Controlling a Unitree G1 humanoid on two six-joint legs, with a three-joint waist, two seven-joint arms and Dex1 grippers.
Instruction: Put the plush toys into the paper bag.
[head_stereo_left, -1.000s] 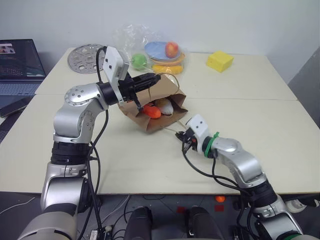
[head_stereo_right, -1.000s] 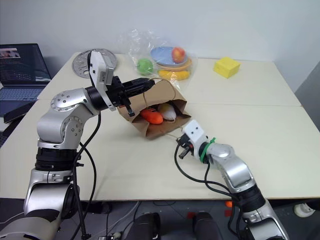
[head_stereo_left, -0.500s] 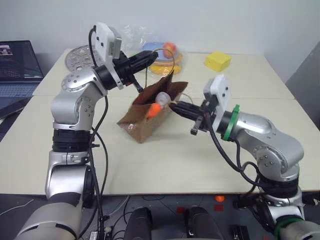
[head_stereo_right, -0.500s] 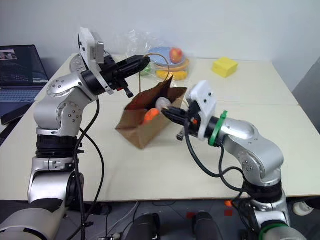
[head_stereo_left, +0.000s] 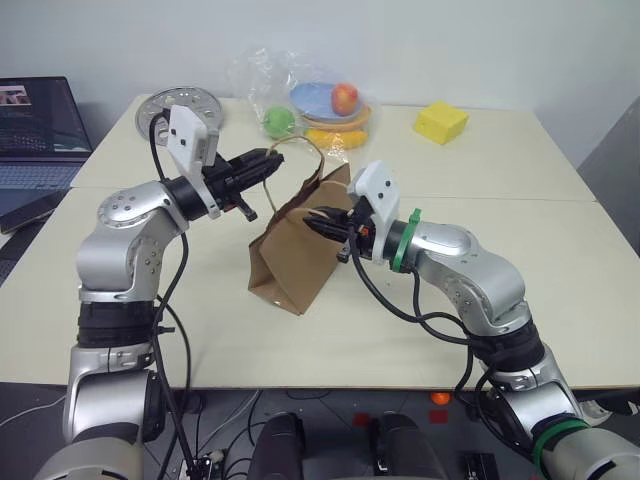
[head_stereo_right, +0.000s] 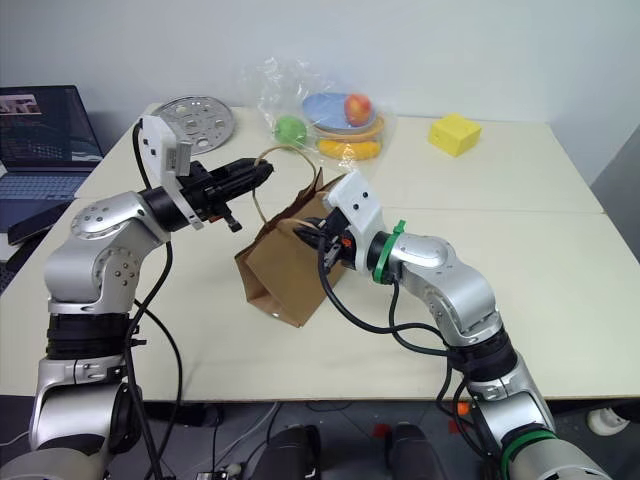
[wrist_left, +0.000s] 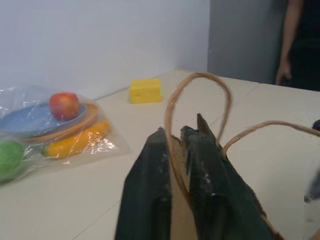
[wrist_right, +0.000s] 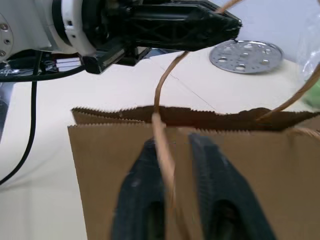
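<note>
Standing upright in the middle of the left eye view, the paper bag (head_stereo_left: 295, 250) rests on the table (head_stereo_left: 560, 260). The left gripper (head_stereo_left: 268, 157) is at its upper left, the right gripper (head_stereo_left: 318, 218) at its right edge. In the left wrist view, the left fingers (wrist_left: 150, 190) are slightly apart, with a cord handle (wrist_left: 172, 115) passing between them. In the right wrist view, the right fingers (wrist_right: 137, 195) are also slightly apart around the other handle (wrist_right: 162, 150). Whether they press it, I cannot tell. The plush toys are hidden.

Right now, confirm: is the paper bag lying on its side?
No, the paper bag stands upright on the table, mouth up.
</note>
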